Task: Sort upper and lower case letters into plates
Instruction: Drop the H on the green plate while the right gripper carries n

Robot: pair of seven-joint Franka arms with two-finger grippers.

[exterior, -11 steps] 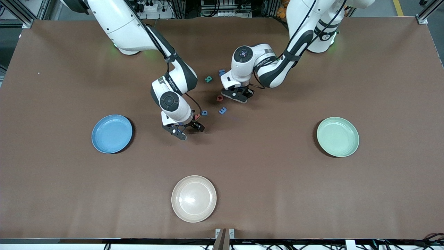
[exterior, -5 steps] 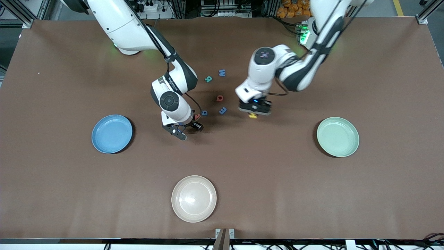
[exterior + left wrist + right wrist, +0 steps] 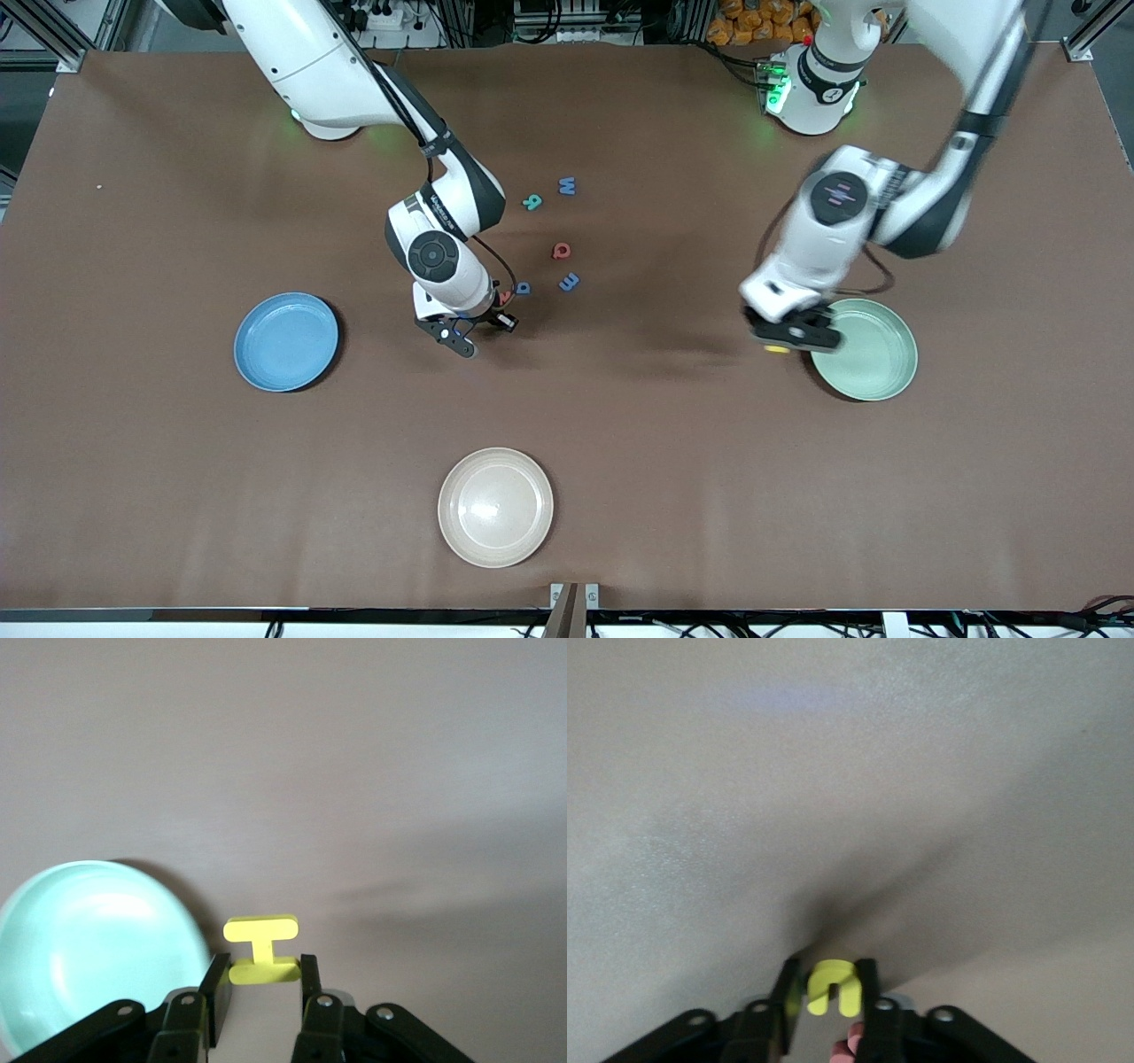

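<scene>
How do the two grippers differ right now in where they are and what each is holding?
The left gripper is up at the edge of the mint green plate; the right gripper is down near the letters mid-table. The left gripper is shut on a yellow I-shaped letter; the right gripper is closing on a yellow n-shaped letter. Both letters are yellow.

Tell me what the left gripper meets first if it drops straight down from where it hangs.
Probably the bare table: the left gripper, shut on a yellow letter, hangs just beside the mint green plate, though possibly its rim.
</scene>
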